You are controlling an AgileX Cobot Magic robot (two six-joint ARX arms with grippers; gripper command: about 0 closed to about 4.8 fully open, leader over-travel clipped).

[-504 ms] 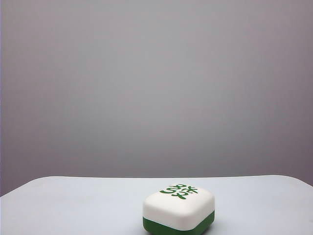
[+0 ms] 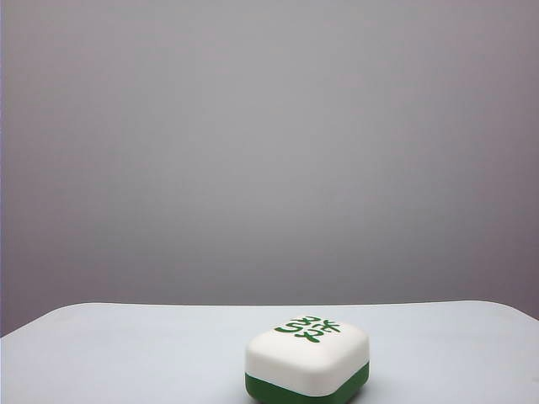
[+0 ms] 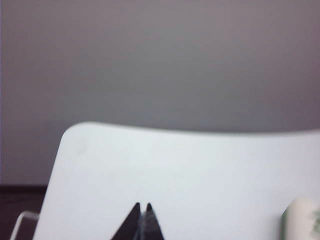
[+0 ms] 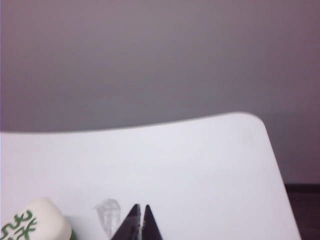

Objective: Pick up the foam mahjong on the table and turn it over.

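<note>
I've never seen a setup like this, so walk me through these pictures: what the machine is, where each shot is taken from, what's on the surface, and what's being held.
This is a two-armed robot working at a white table. The wide shot comes from a fixed camera facing the table; neither arm shows in it. The other two come from small cameras on each arm's wrist. The dark pointed tips at the edge of those shots are the jaws of the left gripper and the right gripper. Both are shut and hold nothing, each above the table away from the tile. The only thing on the table is a soft foam mahjong tile, lying white side up with a green character on top and a dark green lower half. Each wrist camera catches only an edge of it.
</note>
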